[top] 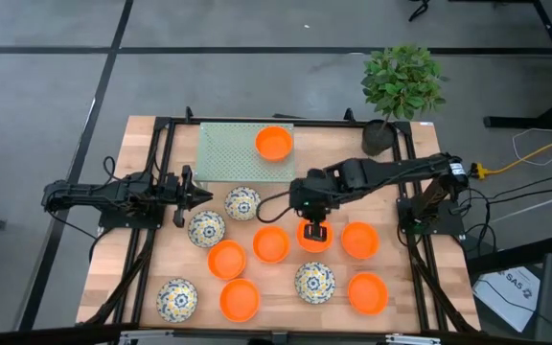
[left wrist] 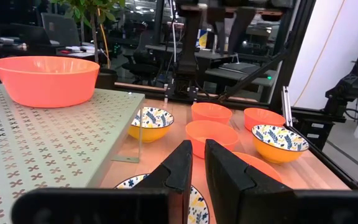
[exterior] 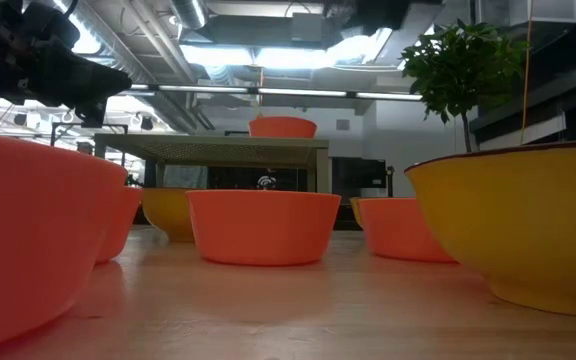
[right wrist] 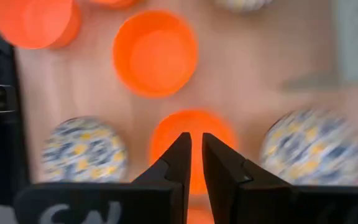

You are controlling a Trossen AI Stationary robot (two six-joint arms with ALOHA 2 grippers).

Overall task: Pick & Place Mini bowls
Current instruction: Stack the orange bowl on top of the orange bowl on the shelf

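Ideally, the right gripper (top: 314, 233) at frame centre should descend squarely over the rim of the plain orange plastic bowl (top: 314, 237) beneath it. Its jaws are nearly together, holding nothing. The left gripper (top: 188, 195) waits centre-left, jaws likewise narrow and empty.

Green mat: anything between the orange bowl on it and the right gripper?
High view: nothing but bare mat and wood between the orange bowl and the right gripper, which hangs over another orange bowl.
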